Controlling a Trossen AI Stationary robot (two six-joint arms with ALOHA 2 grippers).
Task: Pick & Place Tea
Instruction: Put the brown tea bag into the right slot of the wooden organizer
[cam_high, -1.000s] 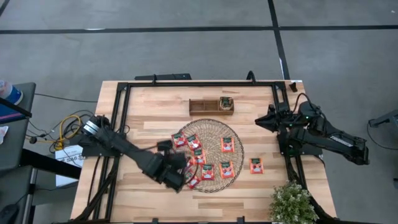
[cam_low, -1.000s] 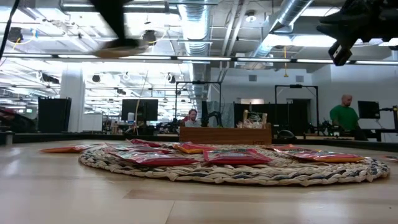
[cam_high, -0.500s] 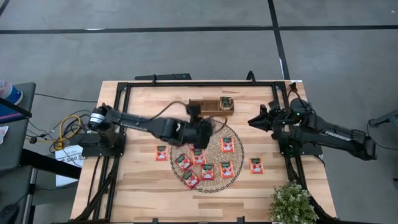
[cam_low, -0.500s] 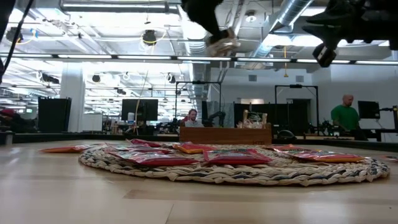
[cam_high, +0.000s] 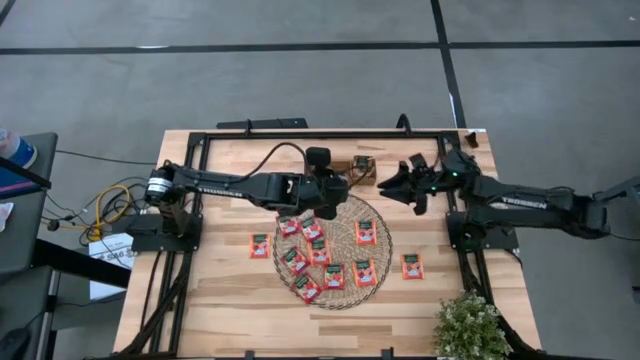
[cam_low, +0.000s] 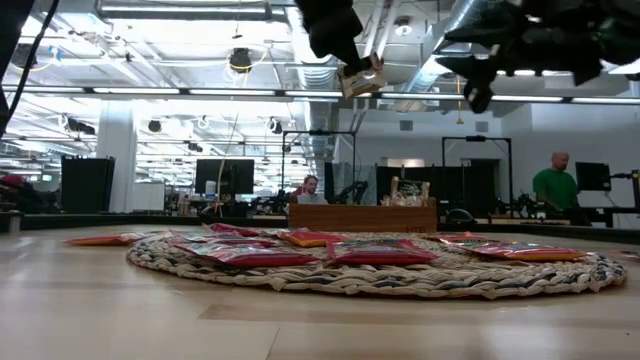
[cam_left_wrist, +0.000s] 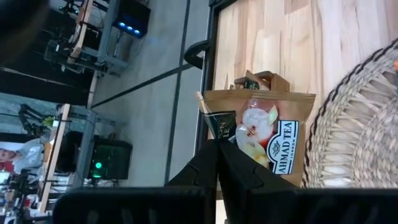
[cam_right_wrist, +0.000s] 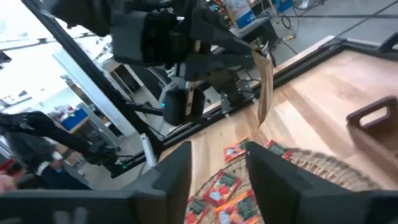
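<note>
While the left claw (cam_high: 335, 186) pinches a tea sachet (cam_left_wrist: 264, 134) above the tray (cam_high: 360, 167) at upper centre for handing over, the right claw (cam_high: 395, 183) waits alongside, fingers parted.

The tea sachet (cam_left_wrist: 268, 132) seen in the left wrist view reads "AHMAD TEA" with "LONDON" beneath it. In the high view, white lettering on the right arm (cam_high: 520, 201) seems to read "TROSSEN", though it is very small.

Left hand (cam_left_wrist: 217, 152) pinches pale tea sachet (cam_left_wrist: 264, 134).
</note>
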